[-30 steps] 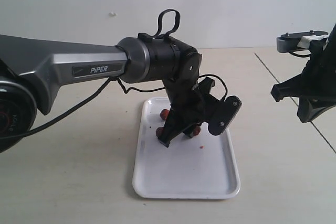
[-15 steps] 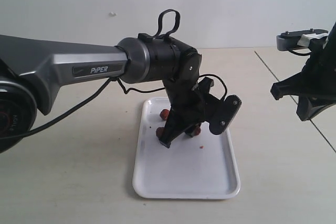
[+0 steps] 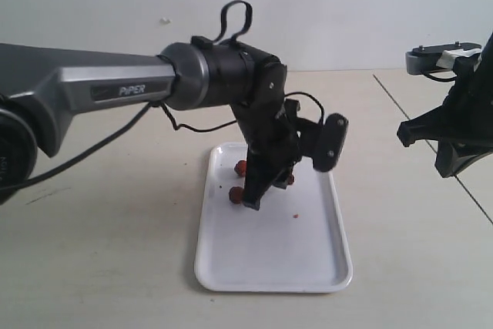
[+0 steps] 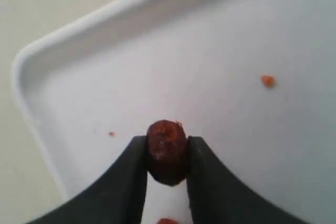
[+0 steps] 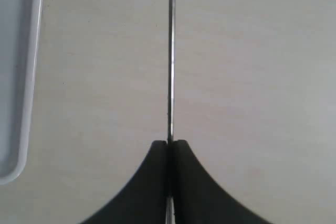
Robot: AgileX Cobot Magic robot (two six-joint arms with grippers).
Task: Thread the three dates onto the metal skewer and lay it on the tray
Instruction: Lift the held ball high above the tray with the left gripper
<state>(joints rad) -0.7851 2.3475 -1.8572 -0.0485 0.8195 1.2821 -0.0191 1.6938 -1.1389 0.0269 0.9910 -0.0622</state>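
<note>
The left arm reached in level from the left, and its wrist bent steeply down over the far half of the tray. The left gripper pointed almost straight down over the middle of the tray's far half. In the left wrist view its fingers were clamped on a date, one on each side, with the tray's rounded corner close beyond. I could not tell whether the date touched the tray floor. From the exterior view reddish dates showed on both sides of the gripper, all in the far half. A crumb lay to the right. The near half of the tray was bare white.

The right arm hung over the desk at the right edge, well apart from the tray. The right gripper had its fingers pressed together on the metal skewer, which ran straight out from them over bare desk, parallel to the tray's rim.
</note>
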